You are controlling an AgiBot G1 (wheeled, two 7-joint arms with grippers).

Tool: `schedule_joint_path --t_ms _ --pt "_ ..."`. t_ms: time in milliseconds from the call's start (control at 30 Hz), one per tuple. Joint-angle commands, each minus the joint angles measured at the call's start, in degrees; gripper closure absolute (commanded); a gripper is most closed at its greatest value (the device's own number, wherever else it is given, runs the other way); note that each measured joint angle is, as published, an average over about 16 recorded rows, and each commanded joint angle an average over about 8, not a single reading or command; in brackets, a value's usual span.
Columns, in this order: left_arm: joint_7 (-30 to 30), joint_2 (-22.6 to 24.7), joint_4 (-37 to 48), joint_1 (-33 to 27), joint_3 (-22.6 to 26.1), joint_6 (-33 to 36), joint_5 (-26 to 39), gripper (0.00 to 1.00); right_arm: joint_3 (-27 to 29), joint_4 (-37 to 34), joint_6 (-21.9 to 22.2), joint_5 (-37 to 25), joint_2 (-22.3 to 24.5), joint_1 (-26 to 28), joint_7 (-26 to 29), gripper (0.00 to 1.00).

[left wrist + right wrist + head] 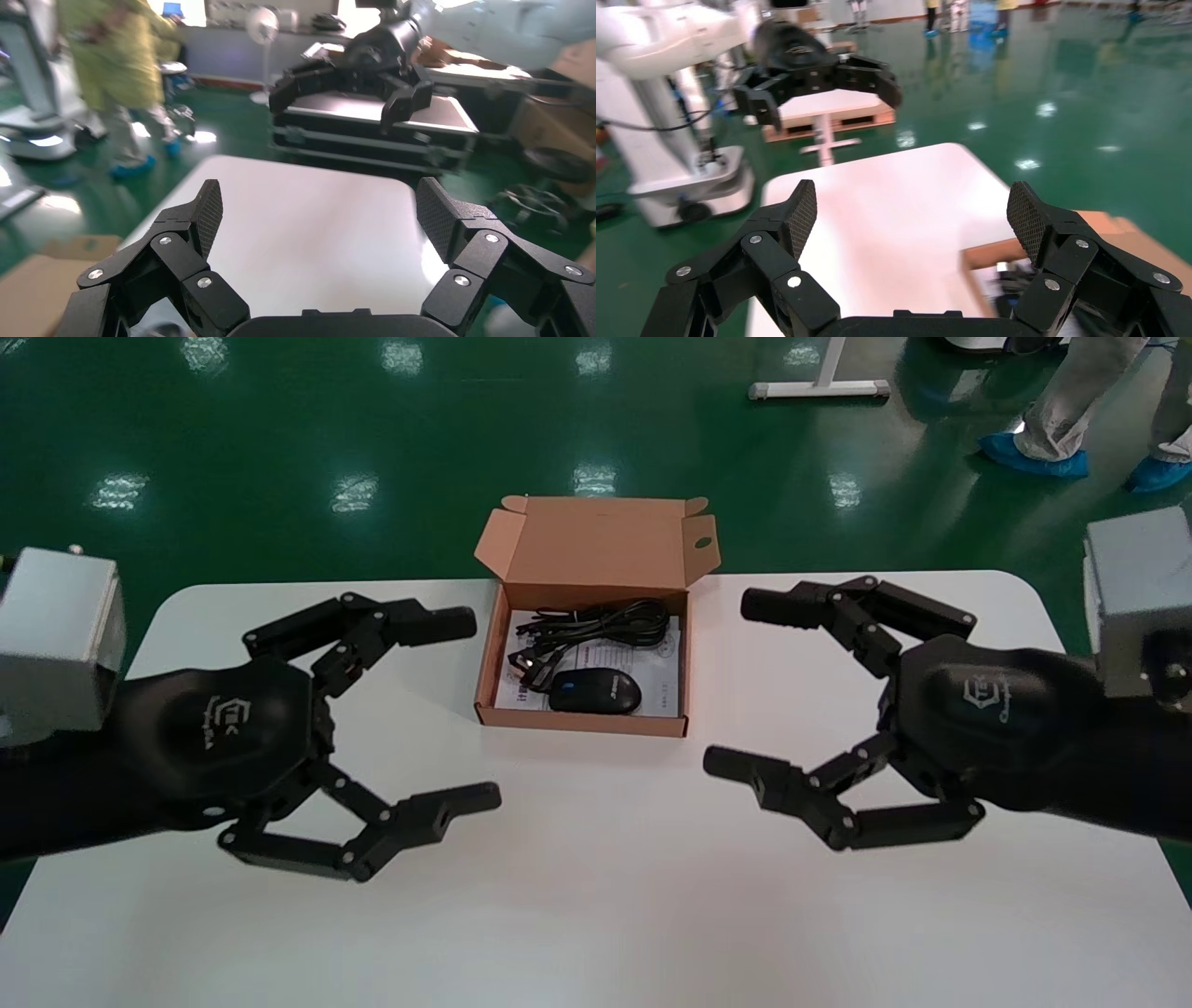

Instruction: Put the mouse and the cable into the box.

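Observation:
An open brown cardboard box [486,674] sits at the table's far middle, its lid folded back. Inside lie a black mouse [596,692] toward the front and a coiled black cable [596,625] behind it, both on a white leaflet. My left gripper [475,708] hovers open left of the box, holding nothing. On the other side, my right gripper [736,686] is also open and holds nothing. The right wrist view catches the box edge [996,254]. In the left wrist view the jaws [318,210] stand wide over bare table, with the right gripper [348,77] farther off.
The white table [596,896] is bare between and in front of the grippers. A green floor surrounds it, with a person's legs in blue shoe covers [1034,456] at the far right and a stand base [819,390] behind.

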Motion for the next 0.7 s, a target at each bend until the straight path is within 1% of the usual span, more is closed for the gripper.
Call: schedule_joint_path --t_ms 33,167,300,700 --pt "-2.4 -1.6 -1.6 0.3 0.2 1.0 -0.3 0.00 0.1 2.0 -1.2 0.6 1.1 -0.8 1.2 0.00" --pt "-5.0 -3.5 -3.6 0.6 0.4 2.3 -0.7 0.00 0.2 5.1 -3.0 1.6 2.7 -2.0 3.1 0.00" --pt "-5.8 -4.2 -4.3 0.7 0.4 2.8 -0.9 0.00 0.3 7.1 -4.2 2.2 3.8 -2.7 4.0 0.00" --pt "-5.6 -3.9 -4.0 0.8 0.5 2.6 -0.9 0.00 0.4 6.6 -3.9 2.2 3.5 -2.6 3.8 0.00"
